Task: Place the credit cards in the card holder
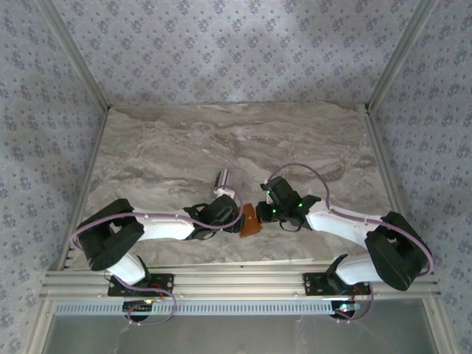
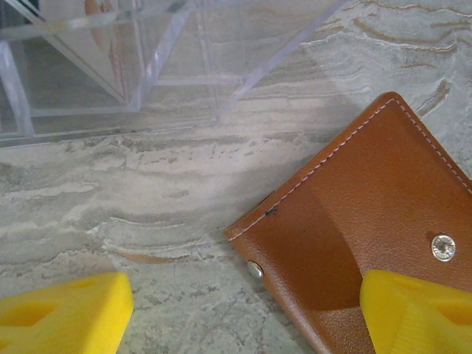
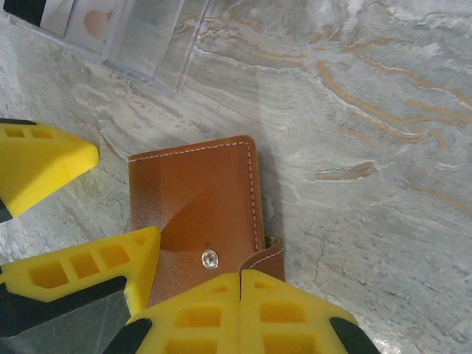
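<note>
The brown leather card holder [image 1: 251,220] lies flat on the marble table between both grippers, its snap stud [image 3: 210,258] facing up. My right gripper [image 3: 242,279] is shut, its yellow fingertips pressed together on the wallet's near flap [image 3: 267,257]. My left gripper [image 2: 240,313] is open; its right finger [image 2: 417,313] hovers over the wallet [image 2: 369,199] and its left finger [image 2: 63,310] is above bare marble. Pale credit cards [image 3: 92,21] stand inside a clear acrylic box [image 2: 147,59] just beyond the wallet.
The clear box [image 1: 223,181] sits just behind the left gripper [image 1: 227,210], close to the right gripper [image 1: 268,211]. Marble stretches to the back and sides. Patterned walls enclose the table. The left gripper's fingers [image 3: 44,162] crowd the wallet's left side.
</note>
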